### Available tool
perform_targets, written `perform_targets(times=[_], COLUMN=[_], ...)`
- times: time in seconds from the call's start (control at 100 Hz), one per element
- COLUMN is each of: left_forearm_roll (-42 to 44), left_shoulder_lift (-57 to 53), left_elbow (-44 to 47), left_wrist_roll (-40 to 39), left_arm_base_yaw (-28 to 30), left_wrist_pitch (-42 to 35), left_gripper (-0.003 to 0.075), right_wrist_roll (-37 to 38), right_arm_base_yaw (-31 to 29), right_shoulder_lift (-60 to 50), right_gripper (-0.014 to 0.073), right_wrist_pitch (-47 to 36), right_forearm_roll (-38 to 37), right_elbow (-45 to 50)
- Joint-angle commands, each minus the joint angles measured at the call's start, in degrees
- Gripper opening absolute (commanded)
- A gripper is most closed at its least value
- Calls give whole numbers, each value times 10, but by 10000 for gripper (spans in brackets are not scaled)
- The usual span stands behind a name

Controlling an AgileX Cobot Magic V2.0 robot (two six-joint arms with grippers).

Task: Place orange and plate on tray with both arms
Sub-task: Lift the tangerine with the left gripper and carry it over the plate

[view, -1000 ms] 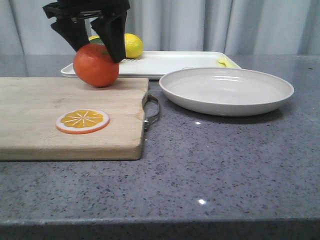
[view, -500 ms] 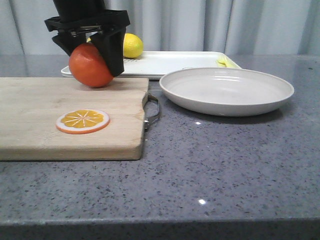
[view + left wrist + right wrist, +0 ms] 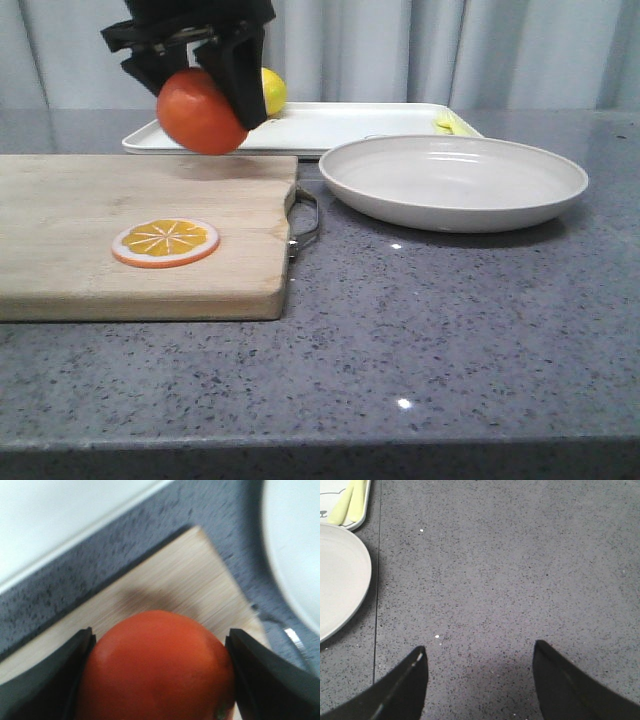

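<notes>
A speckled grey stone counter (image 3: 450, 330) is set before pale pleated curtains (image 3: 430, 50), and most of its left side is taken up by a wooden cutting board (image 3: 100, 220).

The orange (image 3: 200, 111) is held clear of that board, in the air above its far edge and just short of the near rim of the tray (image 3: 340, 125). Half a second ago it was seen lower and a little further left, its underside close to the wood; a second ago it was about as low, over the board's far part. It has thus been lifted and carried toward the tray, so the first half of the task is judged to be in its transport stage, with the release not yet made.

The fruit is clamped between the dark fingers of the left gripper (image 3: 195, 60); in the left wrist view both fingers are pressed against the orange's sides (image 3: 160, 665).

The plate (image 3: 452, 180) rests untouched on the counter, right of the board and in front of the tray. The right gripper (image 3: 477, 680) hangs over bare stone beside it, fingers spread apart and holding nothing.

A lemon (image 3: 272, 90) is seen at the tray's far left, behind the gripper, and a flat orange slice (image 3: 165, 242) lies on the board. A landing spot clear of the lemon will probably be needed.
</notes>
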Motion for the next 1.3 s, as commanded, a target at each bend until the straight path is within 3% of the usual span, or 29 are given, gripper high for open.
perform_targets(times=[0.0,0.41,1.29], left_forearm_roll=[-34,-36,-73], left_shoulder_lift=[-45,-34,24], left_elbow=[-42,-99,-99], left_wrist_roll=[-5,-6,-52], left_arm_base_yaw=[-9,-85,-156], left_wrist_pitch=[6,-14,-147], left_gripper=[-20,-20,-20], right_wrist_roll=[-1,-1,-1], right_arm_base_yaw=[-5,-5,-5], right_shoulder_lift=[4,4,4], right_gripper=[468,468,468], right_wrist_pitch=[-39,-52,-51], right_forearm_roll=[-17,-17,-17], right_elbow=[-20,-20,-20])
